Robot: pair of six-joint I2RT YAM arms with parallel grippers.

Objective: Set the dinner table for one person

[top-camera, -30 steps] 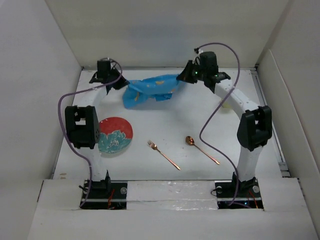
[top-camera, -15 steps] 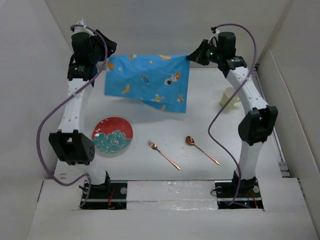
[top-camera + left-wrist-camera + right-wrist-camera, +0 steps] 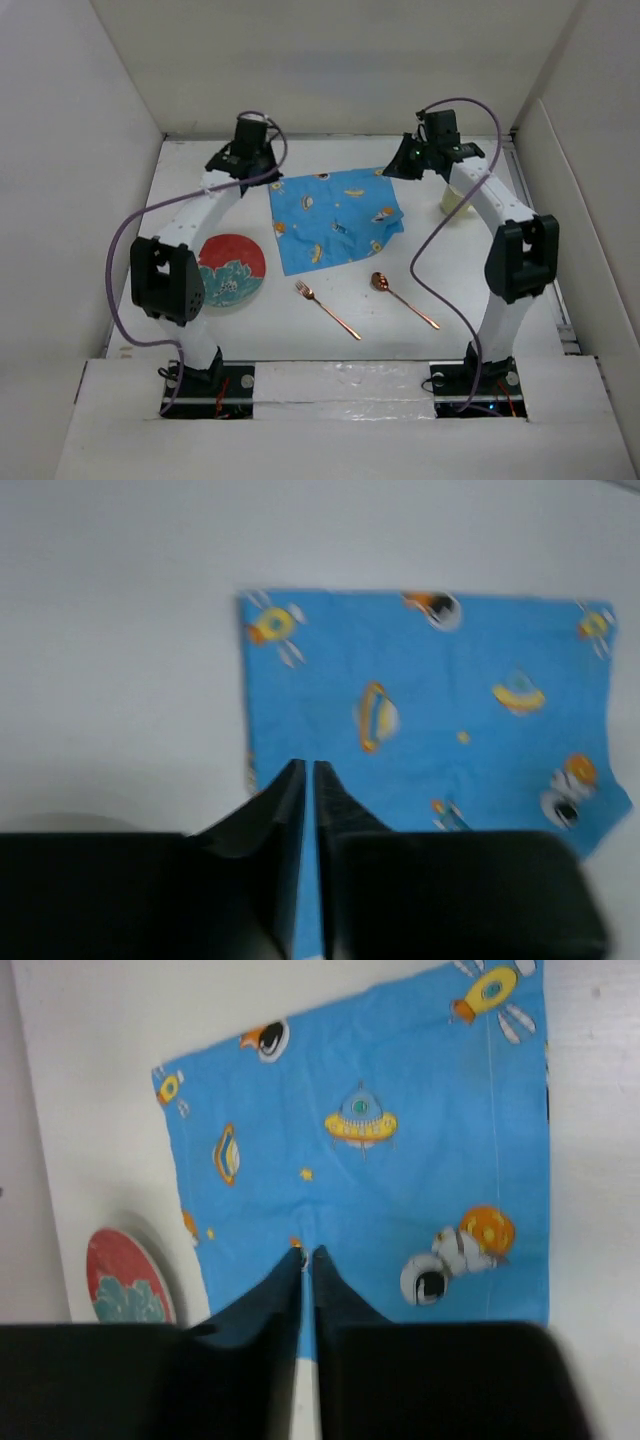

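Note:
The blue cartoon-printed placemat (image 3: 335, 220) lies spread almost flat on the white dinner table (image 3: 400, 340), slightly skewed, behind the fork and spoon. My left gripper (image 3: 262, 172) is nearly shut above its far left corner, well clear of the table. My right gripper (image 3: 392, 166) is shut and empty above its far right corner. In the left wrist view the jaws (image 3: 309, 768) stand nearly together with nothing between them. In the right wrist view the gripper (image 3: 309, 1253) is shut above the cloth, holding nothing.
A red and teal plate (image 3: 232, 270) sits left of the placemat and shows in the right wrist view (image 3: 125, 1280). A copper fork (image 3: 328, 310) and spoon (image 3: 403, 298) lie in front of it. A pale cup (image 3: 457, 195) stands at the right, behind my right arm.
The placemat went from crumpled at the back, to held up spread in the air, to lying on the table. Both arms have moved to the right.

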